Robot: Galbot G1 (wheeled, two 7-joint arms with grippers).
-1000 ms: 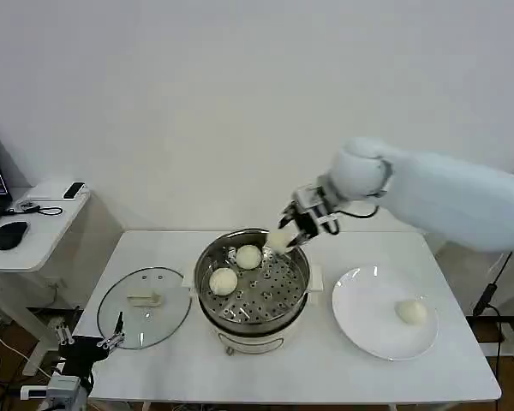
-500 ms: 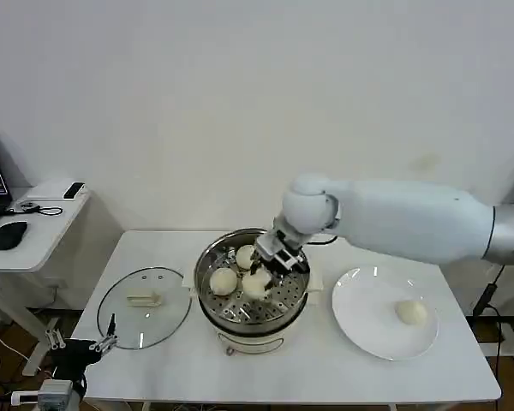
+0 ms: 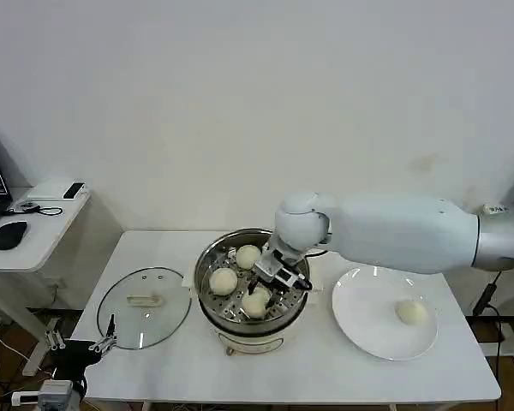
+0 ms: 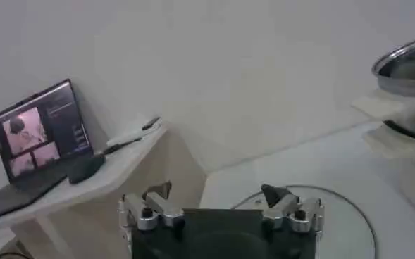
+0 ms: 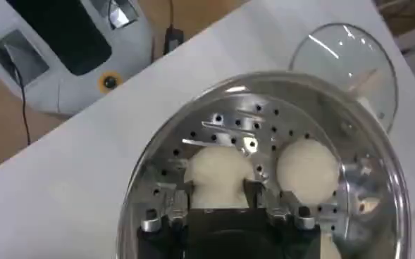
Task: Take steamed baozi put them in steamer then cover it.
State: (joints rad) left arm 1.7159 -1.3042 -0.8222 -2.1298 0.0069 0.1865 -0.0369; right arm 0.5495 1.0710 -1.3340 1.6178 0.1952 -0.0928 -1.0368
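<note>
a third baozi (image 3: 256,301) is being held by the right gripper (image 3: 269,288) just above the perforated tray of the steamer (image 3: 207,287), at centre frame in the head view. in the right wrist view the fingers (image 5: 181,199) are closed narrowly against either side of this bun (image 5: 219,173); whether it is already resting on the tray cannot be told. the bun is lying directly under the gripper, so release is judged to be the pending step.

two more baozi (image 3: 224,280) (image 3: 248,255) are sitting in the steamer to the upper left of the held one, near it but apart. the buns are round, so no long axis or pointing direction is being noted.

the last baozi (image 3: 409,312) is lying on the white plate (image 3: 364,330) at right of frame, well apart from the steamer and nearer the right arm.

the cover (image 3: 144,306) is lying flat on the table (image 3: 325,372) at left of frame, just beside the steamer; its bar handle (image 3: 144,300) is running roughly left-right in the frame. the left gripper (image 4: 221,211) is parked with fingers apart and empty, near the cover's lower-left edge, so it is the nearer arm for covering.
</note>
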